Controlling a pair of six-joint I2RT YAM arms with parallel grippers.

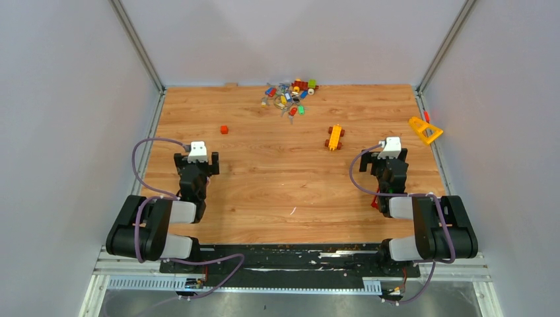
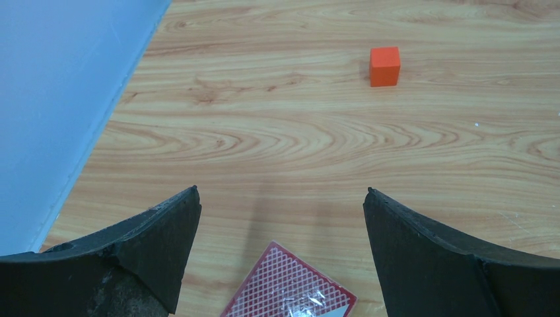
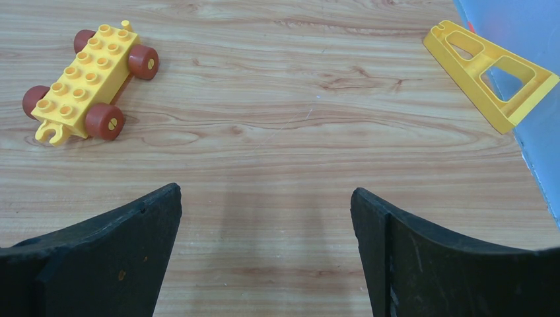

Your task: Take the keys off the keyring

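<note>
So the keys (image 1: 288,99) are a little jumble of blue, green, yellow and red tags, with left gripper (image 2: 282,218) and right gripper (image 3: 265,211) both wide open, empty.

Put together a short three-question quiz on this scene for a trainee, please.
1. True or false: the left gripper holds the keys.
2. Which toy lies ahead and to the left of the right gripper? A) a green ball B) a yellow wheeled brick base C) a blue cup
3. Fill in: the small cube ahead of the left gripper is ____ in colour.
Key: 1 false, it is open and empty, and the keys lie far from it; 2 B; 3 orange.
</note>
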